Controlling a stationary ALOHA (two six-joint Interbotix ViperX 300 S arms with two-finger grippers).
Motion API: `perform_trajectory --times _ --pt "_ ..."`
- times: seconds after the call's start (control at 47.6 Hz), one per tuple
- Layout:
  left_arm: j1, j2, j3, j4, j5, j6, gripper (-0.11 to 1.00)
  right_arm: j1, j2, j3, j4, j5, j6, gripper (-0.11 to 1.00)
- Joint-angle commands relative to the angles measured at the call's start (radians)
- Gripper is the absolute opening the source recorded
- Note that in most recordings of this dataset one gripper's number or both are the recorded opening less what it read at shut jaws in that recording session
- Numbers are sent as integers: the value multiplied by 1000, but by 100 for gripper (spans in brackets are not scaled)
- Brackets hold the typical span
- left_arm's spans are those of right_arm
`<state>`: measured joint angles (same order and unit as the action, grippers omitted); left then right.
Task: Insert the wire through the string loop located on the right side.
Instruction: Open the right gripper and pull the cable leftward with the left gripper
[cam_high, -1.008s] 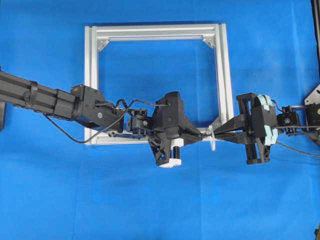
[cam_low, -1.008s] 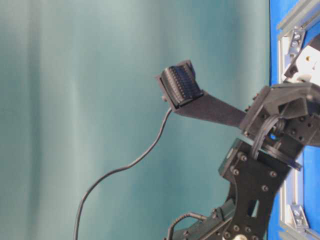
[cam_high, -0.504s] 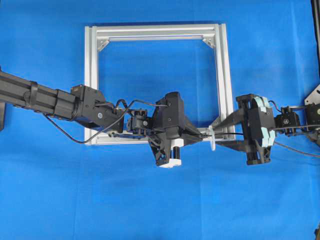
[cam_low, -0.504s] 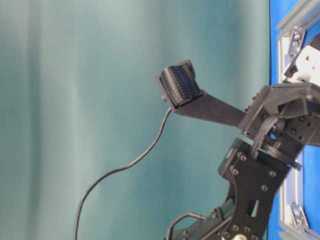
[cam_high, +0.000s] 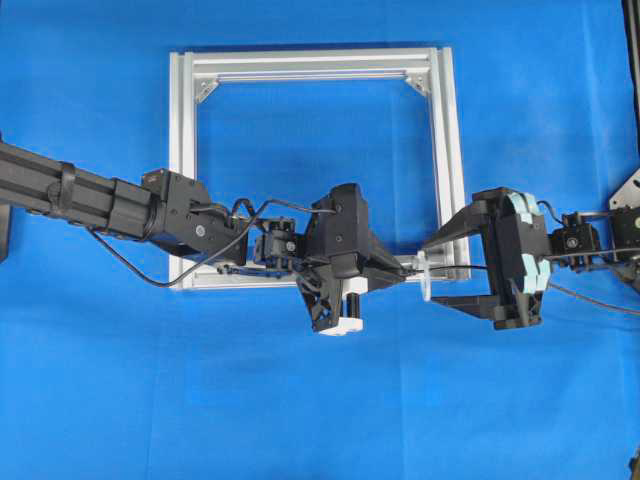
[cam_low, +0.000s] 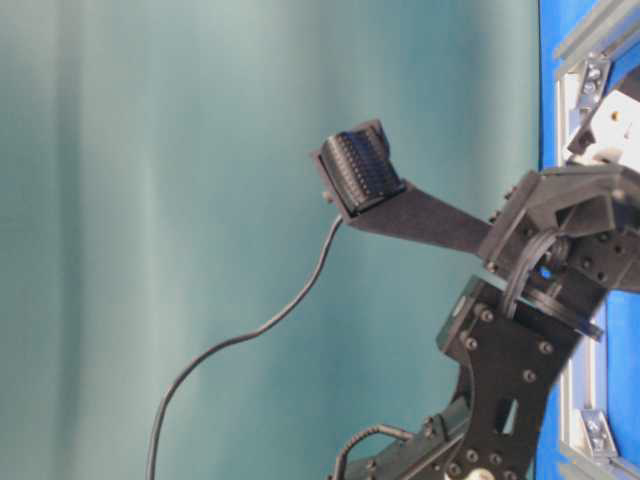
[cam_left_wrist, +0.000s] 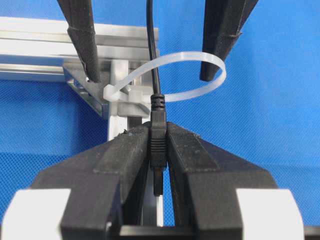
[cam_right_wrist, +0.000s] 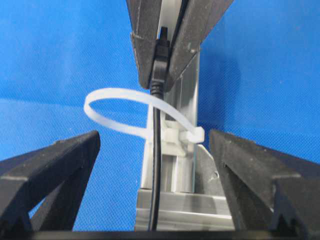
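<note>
The black wire (cam_left_wrist: 150, 45) runs through the whitish string loop (cam_left_wrist: 186, 53), which is fixed to the silver frame's lower right corner (cam_high: 450, 262). My left gripper (cam_left_wrist: 158, 131) is shut on the wire's plug (cam_left_wrist: 158, 142), just short of the loop. From the other side my right gripper (cam_right_wrist: 155, 142) stands wide open, and its fingers (cam_right_wrist: 60, 160) flank the wire (cam_right_wrist: 156, 170) without touching it. Seen from overhead, the left gripper (cam_high: 402, 271) and the right gripper (cam_high: 432, 272) face each other across the loop (cam_high: 426, 283).
The square aluminium frame (cam_high: 315, 60) lies flat on the blue table cover. The left arm (cam_high: 100, 205) reaches across the frame's lower bar. In the table-level view a long black cable (cam_low: 240, 338) curves down from a ribbed wrist camera (cam_low: 360, 172).
My right gripper has gone from shut to wide open and has let go of the wire. The left gripper and the plug have not moved.
</note>
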<state>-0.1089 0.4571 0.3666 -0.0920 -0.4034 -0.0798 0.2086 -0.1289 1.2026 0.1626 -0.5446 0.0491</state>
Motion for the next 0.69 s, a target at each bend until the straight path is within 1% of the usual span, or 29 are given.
perform_trajectory --times 0.0,0.147,0.357,0.483,0.672 --pt "-2 -40 -11 3 -3 2 8 -2 -17 -8 0 -3 -3 92" --pt "-2 -74 34 3 -5 2 8 -2 -17 -9 0 -5 -8 92" --pt "-14 -144 124 3 -12 3 8 -2 -17 -12 0 -3 -8 92" --pt "-23 -216 215 6 -23 3 8 -2 -17 -12 0 -3 -8 92" --pt "-35 -341 390 5 -75 2 8 -2 -17 -14 0 -3 -8 92"
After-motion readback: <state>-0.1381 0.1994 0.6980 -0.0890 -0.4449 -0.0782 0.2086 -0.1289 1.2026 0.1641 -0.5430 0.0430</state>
